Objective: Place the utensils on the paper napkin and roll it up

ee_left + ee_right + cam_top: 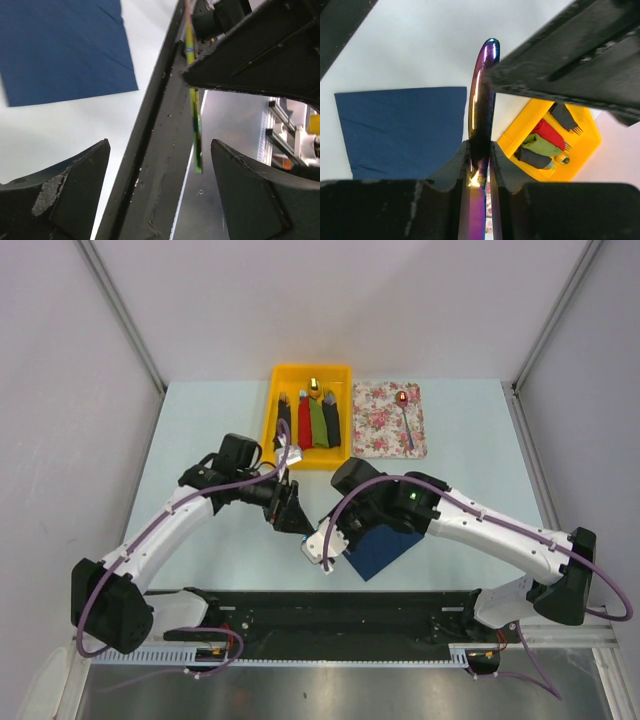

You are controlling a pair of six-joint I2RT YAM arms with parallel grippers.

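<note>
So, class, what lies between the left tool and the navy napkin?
In the top view, the right tool, clamping an iridescent utensil, sits between the left tool and the napkin.

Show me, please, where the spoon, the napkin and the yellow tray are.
spoon (403,397), top view, on its bowl.
napkin (405,127), right wrist view, middle of the sheet.
yellow tray (311,370), top view, on its far rim.

Glossy iridescent metal utensil (481,95), matt paper napkin (405,130)

Spoon (405,412) lies on mat (375,432), right of tray (310,370).
</note>
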